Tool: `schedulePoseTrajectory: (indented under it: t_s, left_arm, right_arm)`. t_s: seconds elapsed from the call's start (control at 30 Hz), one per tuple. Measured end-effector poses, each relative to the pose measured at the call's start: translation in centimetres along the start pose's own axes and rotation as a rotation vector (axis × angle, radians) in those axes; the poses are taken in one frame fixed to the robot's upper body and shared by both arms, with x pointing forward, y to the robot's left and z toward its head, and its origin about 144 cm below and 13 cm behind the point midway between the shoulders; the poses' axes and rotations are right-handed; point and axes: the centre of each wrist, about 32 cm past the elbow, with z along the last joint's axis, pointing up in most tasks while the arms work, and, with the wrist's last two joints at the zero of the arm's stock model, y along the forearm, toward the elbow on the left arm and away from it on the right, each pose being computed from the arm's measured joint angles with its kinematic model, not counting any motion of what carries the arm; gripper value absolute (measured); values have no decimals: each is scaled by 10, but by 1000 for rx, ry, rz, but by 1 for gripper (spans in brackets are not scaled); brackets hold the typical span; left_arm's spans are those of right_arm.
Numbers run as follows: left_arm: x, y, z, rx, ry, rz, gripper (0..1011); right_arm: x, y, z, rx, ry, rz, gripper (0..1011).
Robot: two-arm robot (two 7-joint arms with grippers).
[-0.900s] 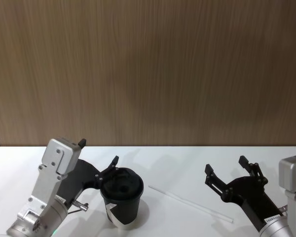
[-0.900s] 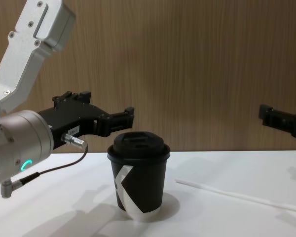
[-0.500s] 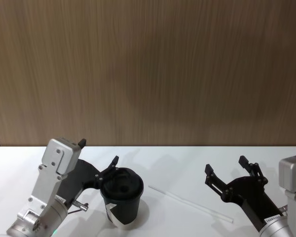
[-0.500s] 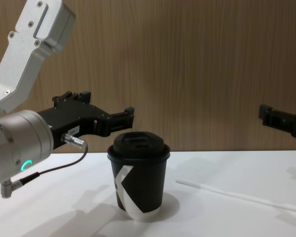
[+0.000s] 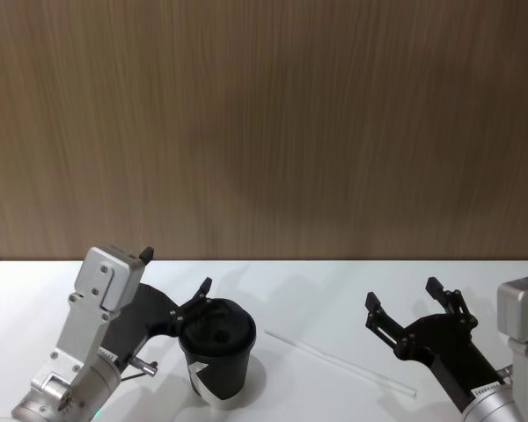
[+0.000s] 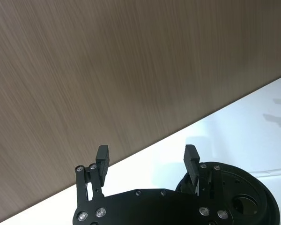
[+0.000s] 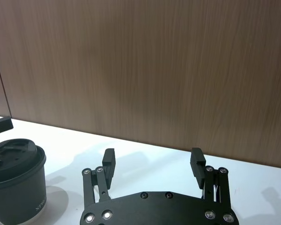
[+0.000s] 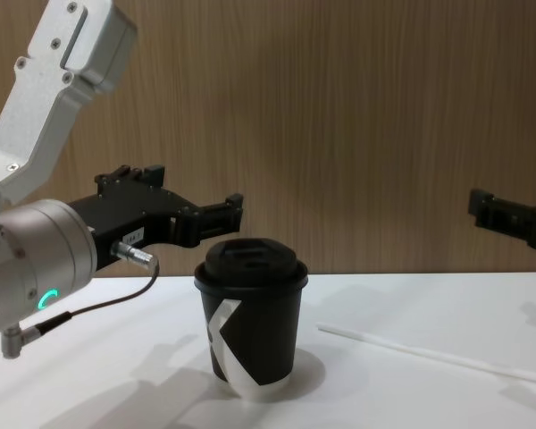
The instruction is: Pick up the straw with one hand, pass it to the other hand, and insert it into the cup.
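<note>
On the white table [image 5: 317, 286] before a wood-panelled wall [image 5: 264, 123], the head view shows the white straw [image 5: 339, 361] lying flat and untouched. It runs diagonally from near the black paper cup [image 5: 218, 356] toward the right gripper [image 5: 403, 294], which hangs above the table near the straw's far end, claw spread wide and empty. The left gripper [image 5: 175, 270] hovers behind the cup, close over it, likewise spread and holding nothing. The left wrist view looks along that claw, with its two fingertips [image 6: 102, 153] well apart and the cup's black lid [image 6: 255, 185] just below one of them. The right wrist view shows the right claw's pads [image 7: 108, 157] parted above the tabletop, with the cup off to one side. In the chest view the cup stands upright with its lid on. The straw rests on the table to the cup's right, not touching it, and both claws are held above the tabletop. The task appears to be at its opening step, with the pickup not yet begun. Next, in this onlooker's judgement, the right gripper must drop over the straw and pinch it. A thin tube lying flat calls for fingertips almost at the surface and squarely across it, or it may roll away.
</note>
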Motion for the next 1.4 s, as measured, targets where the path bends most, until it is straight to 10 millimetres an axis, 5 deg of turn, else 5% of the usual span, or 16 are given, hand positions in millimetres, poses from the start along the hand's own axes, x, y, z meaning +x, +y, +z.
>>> schedulePoseTrajectory:
  t_s: [0.6, 1.07, 1.4]
  left_arm:
    - [0, 0, 0, 0, 0, 0, 1003]
    - [0, 0, 0, 0, 0, 0, 1003]
    - [0, 0, 0, 0, 0, 0, 1003]
  right_arm:
    - [30, 25, 1, -100, -31, 131, 1001]
    - [103, 76, -3, -233, -73, 325, 1001]
    - [143, 89, -7, -322, -65, 390, 1001]
